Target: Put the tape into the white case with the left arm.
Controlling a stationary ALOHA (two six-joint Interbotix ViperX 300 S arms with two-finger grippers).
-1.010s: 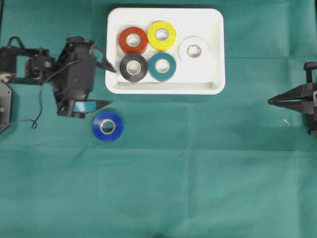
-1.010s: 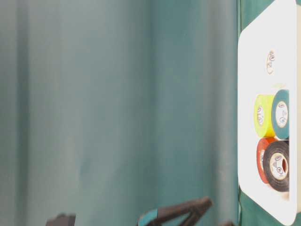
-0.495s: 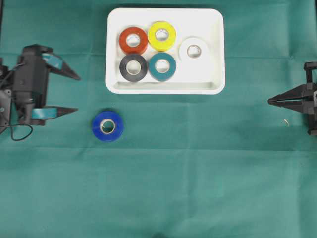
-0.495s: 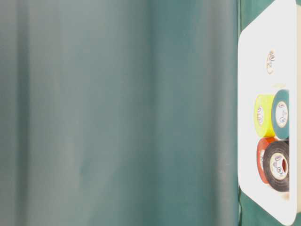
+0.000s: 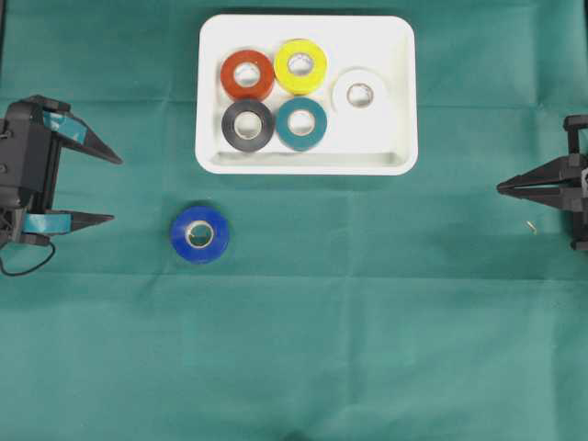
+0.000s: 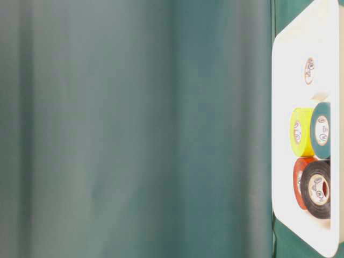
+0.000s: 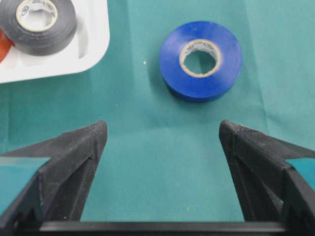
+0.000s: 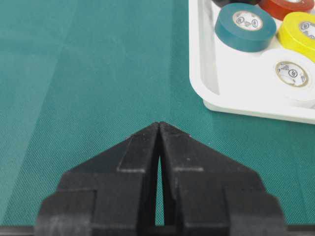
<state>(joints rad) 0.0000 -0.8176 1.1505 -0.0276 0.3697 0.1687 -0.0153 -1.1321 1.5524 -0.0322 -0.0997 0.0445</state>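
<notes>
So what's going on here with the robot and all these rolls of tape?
Two robot arms sit at a green table. Five tape rolls already lie in the white case; a blue tape roll lies outside it on the cloth, untouched. The left gripper, the one meant to put it in, is at the table's left edge, jaws wide open and empty, facing the roll. The right gripper sits shut at the far side.

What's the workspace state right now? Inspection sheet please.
Surface: green cloth, flat.
Job's things: blue tape on the cloth, outside the white case; red, yellow, black, teal and white rolls lie inside it.
Clutter: small speck near the right gripper.
Grippers: left gripper open, empty, apart from the blue tape; right gripper shut, empty.
Cables: black cable under the left arm.
Surroundings: nothing seen.
</notes>
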